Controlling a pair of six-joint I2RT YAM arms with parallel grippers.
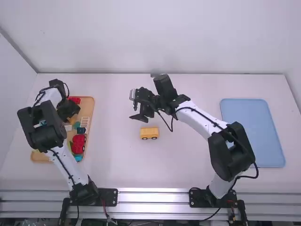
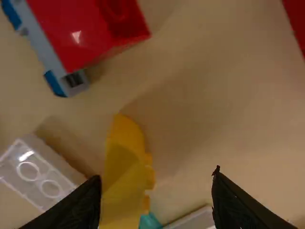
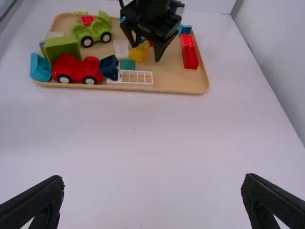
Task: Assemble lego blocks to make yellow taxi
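- Left gripper (image 1: 68, 111): over the tan tray (image 1: 88, 107); fingers well apart, not closed on anything.
- Yellow curved piece (image 2: 125, 167): smooth, rounded top, small bumps on one side, in the tray, near one left finger and between the two in the left wrist view.
- White brick (image 2: 42, 172): glossy plastic, round studs, just beside the yellow curved piece.
- Right gripper (image 1: 133, 106): above the desk (image 1: 188, 155), spread wide, gap between the fingers empty.
- Yellow taxi body (image 1: 149, 133): boxy, dark wheels along one side, upright on the bare desk between the two trays, near the right gripper, on the side toward the arm bases.
- Tan tray: wood-look, rounded corners, holds the loose parts.
- In it: red car (image 3: 76, 70) with rounded shape and white-centred wheels; green vehicle (image 3: 93, 31); green block (image 3: 62, 47); white ladder-like piece (image 3: 136, 78), open grid; small teal block (image 3: 127, 65); dark blue angular piece (image 3: 109, 67); long red brick (image 3: 189, 52).
- Blue tray (image 1: 252, 132): flat, smooth, rounded corners, on the desk at the right arm's side.
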